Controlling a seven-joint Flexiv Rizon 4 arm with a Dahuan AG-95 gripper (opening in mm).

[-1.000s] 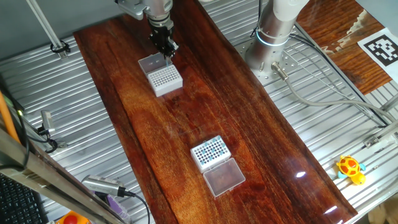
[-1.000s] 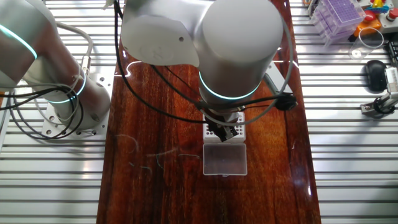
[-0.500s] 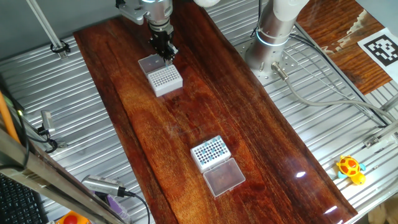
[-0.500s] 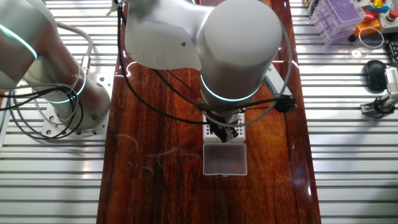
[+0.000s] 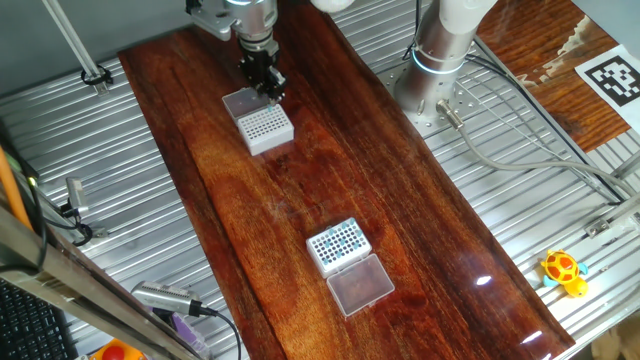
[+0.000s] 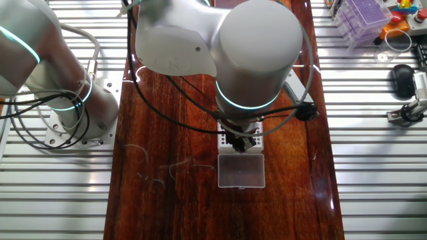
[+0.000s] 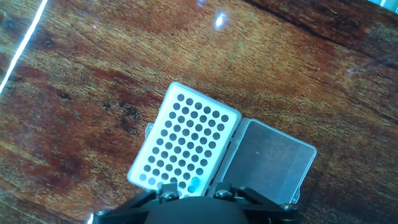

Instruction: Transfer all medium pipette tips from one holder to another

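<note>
Item: gripper point(image 5: 270, 88), black two-finger type, positioned over the far white tip box point(image 5: 267, 126), at the edge adjoining that box's opened clear lid point(image 5: 241, 101). Finger state could not be determined; the fingertips were hidden by the hand in the hand view and too small in the fixed views.

Item: far white tip box point(image 7: 185, 145), grid of dark holes, nearly all unfilled. One blue dot point(image 7: 193, 185) was visible in the row closest to the hand, just beside the gripper body; a medium pipette tip seated there.

Item: near white tip box point(image 5: 338, 244), well apart from the far one on the wooden table point(image 5: 400, 200), its clear lid point(image 5: 360, 284) opened flat beside it. Medium pipette tips point(image 5: 340, 240) showed as blue dots across much of its grid
</note>
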